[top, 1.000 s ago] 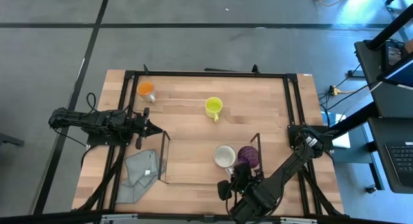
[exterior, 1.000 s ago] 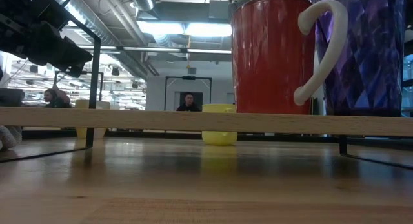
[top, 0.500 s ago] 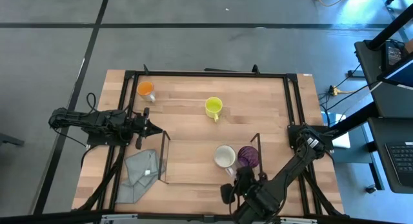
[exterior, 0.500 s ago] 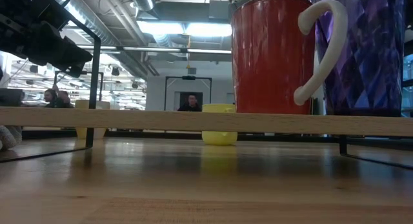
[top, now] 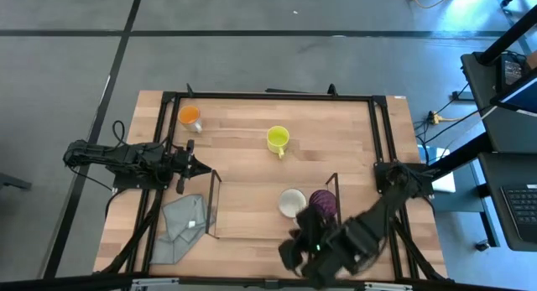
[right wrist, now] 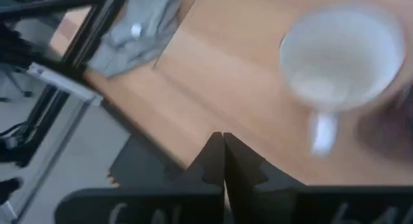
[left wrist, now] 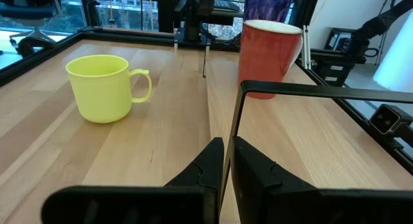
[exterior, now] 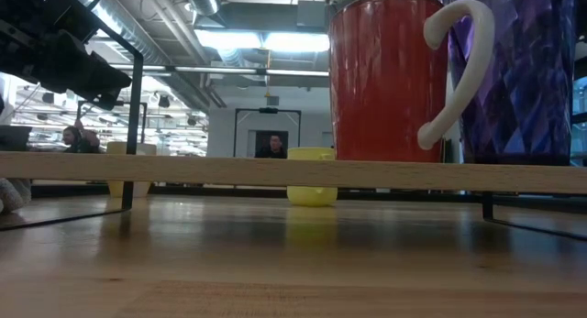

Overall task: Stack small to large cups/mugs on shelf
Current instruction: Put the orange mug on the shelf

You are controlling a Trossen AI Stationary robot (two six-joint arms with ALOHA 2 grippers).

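Four cups: red mug [top: 292,202] and purple tumbler [top: 323,203] on the shelf [top: 214,205], yellow mug [top: 278,139] and orange cup [top: 190,116] outside; both the left gripper [left wrist: 224,161] and the right gripper [right wrist: 223,153] have fingers pressed together.

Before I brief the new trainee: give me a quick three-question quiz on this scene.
1. True or false: the yellow mug and the orange cup stand on the bare table, off the shelf.
2. Which cup stands right beside the purple tumbler on the shelf? A) red mug B) orange cup C) yellow mug
3. Fill in: the grey cloth lies past the shelf end where the ____ gripper sits.

Key: 1 true. 2 A. 3 left; the left gripper is at that end, while the right gripper is by the table's near edge.
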